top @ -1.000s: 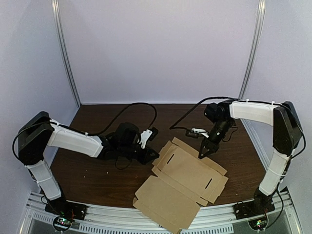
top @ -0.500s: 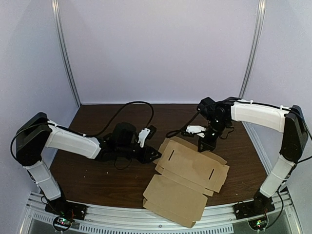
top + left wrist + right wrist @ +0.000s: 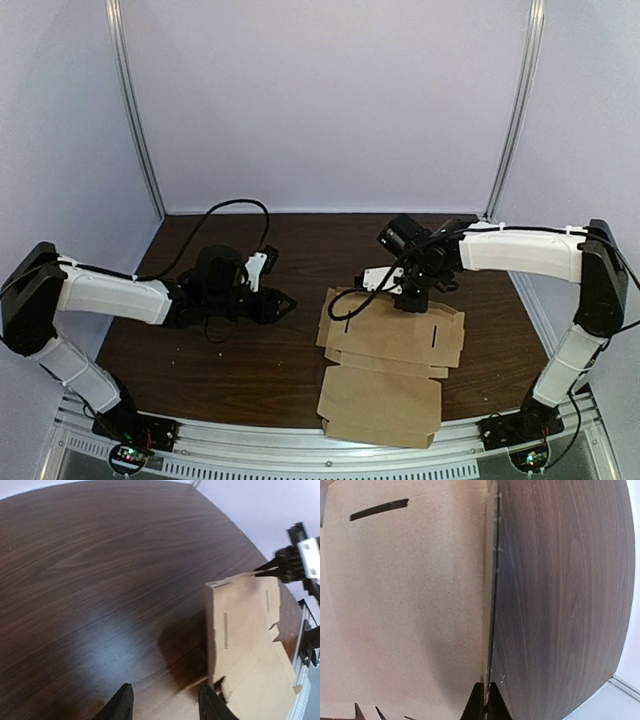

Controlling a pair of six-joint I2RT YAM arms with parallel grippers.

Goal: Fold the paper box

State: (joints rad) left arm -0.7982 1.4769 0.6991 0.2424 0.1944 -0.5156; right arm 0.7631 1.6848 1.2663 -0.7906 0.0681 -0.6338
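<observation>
On the table (image 3: 250, 370), near right, the paper box (image 3: 385, 350) has swung square since a second ago. The right gripper (image 3: 408, 300) pinches its far edge, fingertips together. The left gripper (image 3: 283, 305), spread wide, has backed off leftward.

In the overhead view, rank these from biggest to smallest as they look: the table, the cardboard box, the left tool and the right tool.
1. table
2. paper box, opened out, its far edge held up
3. left tool and right tool: both small and dark and about alike, so I won't rank one over the other.
</observation>
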